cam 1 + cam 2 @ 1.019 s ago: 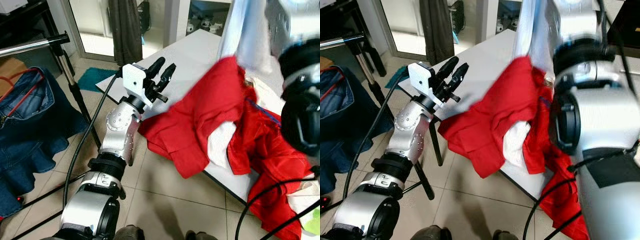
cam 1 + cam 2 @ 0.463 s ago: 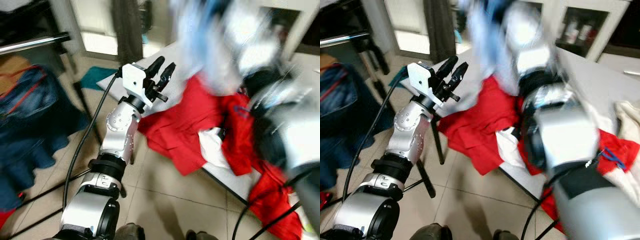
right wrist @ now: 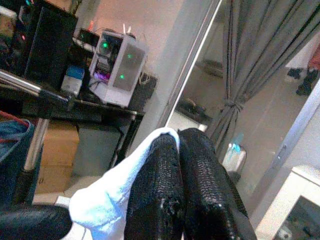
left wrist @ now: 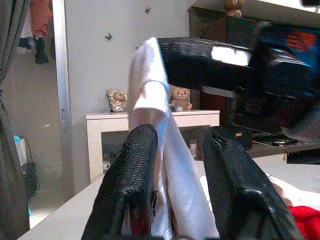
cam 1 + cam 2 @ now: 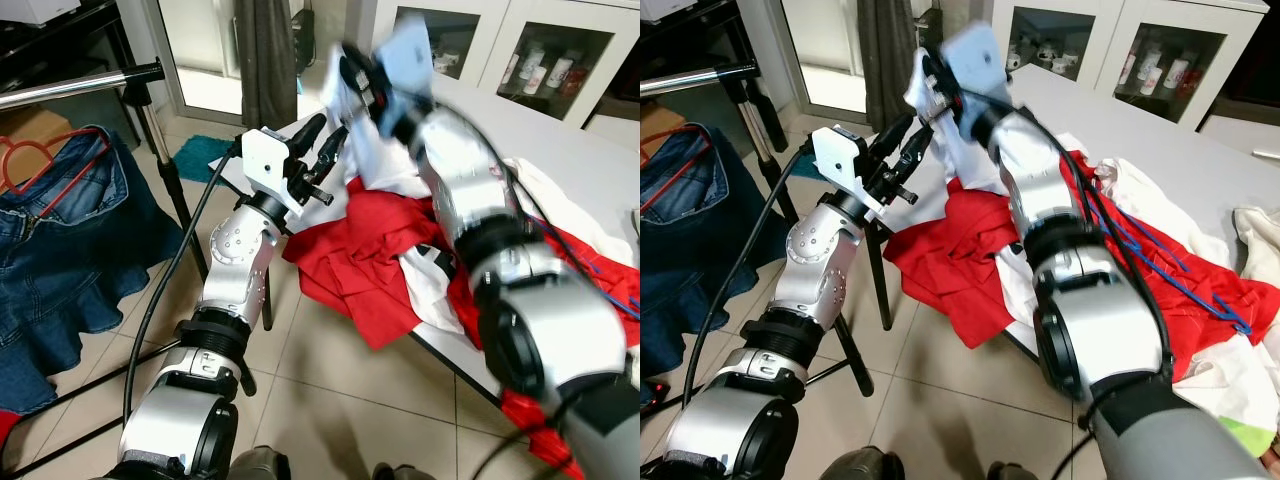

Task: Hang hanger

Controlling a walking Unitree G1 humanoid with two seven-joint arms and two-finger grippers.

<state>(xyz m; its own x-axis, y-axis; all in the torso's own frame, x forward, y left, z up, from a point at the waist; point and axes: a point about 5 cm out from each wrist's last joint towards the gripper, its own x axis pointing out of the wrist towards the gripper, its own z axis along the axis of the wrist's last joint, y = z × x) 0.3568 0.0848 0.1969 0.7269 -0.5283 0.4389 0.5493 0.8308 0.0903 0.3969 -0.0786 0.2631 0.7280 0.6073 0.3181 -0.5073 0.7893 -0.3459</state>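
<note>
Hanger [image 5: 52,160] on rack (jeans); right gripper [image 3: 177,150] pinches white cloth [image 3: 107,200].

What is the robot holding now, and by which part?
The right gripper is shut on a fold of the white garment. The left gripper is open and empty.

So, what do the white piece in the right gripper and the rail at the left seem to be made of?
The white garment, pinched in the right gripper, looks like thin, matte woven fabric: it hangs in soft folds. The rail looks like polished metal, perhaps chromed steel: it is silver with a bright highlight along its length.
</note>
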